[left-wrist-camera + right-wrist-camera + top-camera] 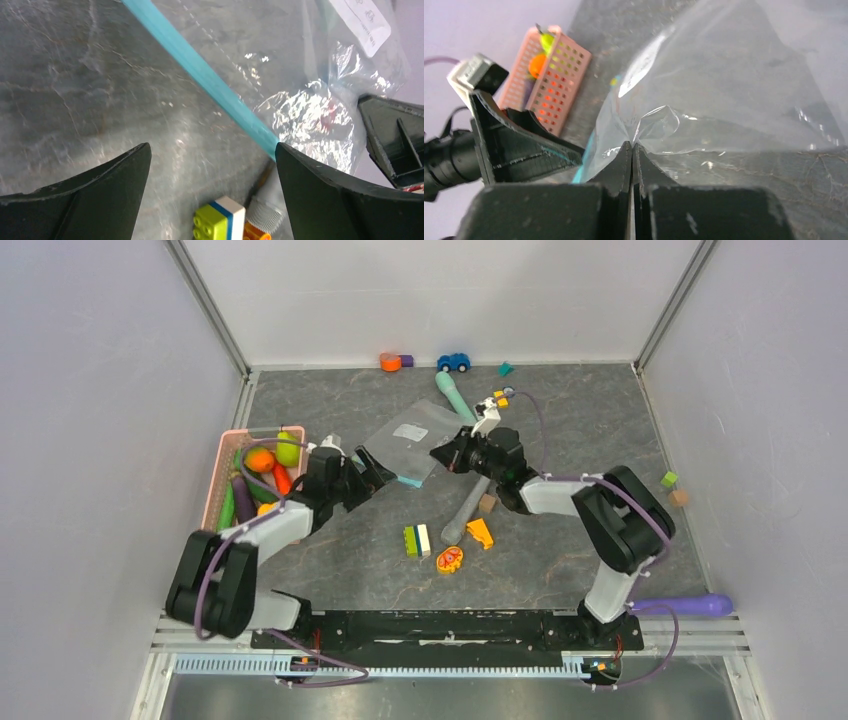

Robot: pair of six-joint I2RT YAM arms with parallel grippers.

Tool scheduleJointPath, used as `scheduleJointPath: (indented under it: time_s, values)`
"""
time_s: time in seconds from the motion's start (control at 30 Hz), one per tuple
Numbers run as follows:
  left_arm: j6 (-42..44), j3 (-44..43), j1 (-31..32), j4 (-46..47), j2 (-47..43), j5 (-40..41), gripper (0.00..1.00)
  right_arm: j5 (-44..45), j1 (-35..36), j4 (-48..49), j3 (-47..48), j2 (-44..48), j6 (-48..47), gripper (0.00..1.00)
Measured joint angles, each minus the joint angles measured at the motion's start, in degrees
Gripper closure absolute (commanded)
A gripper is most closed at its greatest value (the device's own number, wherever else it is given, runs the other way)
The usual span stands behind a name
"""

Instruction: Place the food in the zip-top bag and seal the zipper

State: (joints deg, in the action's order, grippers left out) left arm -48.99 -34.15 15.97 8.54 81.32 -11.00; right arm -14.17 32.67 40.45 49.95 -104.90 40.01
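The clear zip-top bag (412, 436) lies mid-table with its white label (364, 21) up. Its teal zipper (410, 480) runs along the near edge and crosses the left wrist view (200, 70) diagonally. My left gripper (372, 474) is open and empty; in its own view (212, 150) the zipper's end sits by the right finger. My right gripper (447, 455) is shut on a pinch of the bag's plastic (631, 145) at the bag's right side. The food lies in the pink basket (222, 462): an orange (260, 459), a green piece (288, 448) and a purple eggplant (243, 498).
A grey stick (465, 510), a green and white block (417, 540), a yellow-orange piece (481, 532) and a flat orange-red oval toy (450, 559) lie near the bag. A teal stick (455, 395), a blue car (453, 362) and small blocks (670, 480) lie farther off.
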Motion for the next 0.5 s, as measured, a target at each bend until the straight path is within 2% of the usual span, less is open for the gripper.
scheduleJointPath:
  time_s: [0.17,0.33,0.5]
  values:
    - [-0.55,4.00,1.68,-4.24,-15.76,2.45,0.00,4.39,0.42,3.48,-7.52,10.95,5.35,1.00]
    - [-2.75,9.27,3.06,-7.17,-30.29,4.55,0.00,8.57,0.42,4.74,-18.93,21.97,8.72,1.00]
    - [-5.29,14.05,4.66,-9.90,-36.68,4.79,0.00,13.27,0.42,4.13,-30.80,32.76,12.31,1.00]
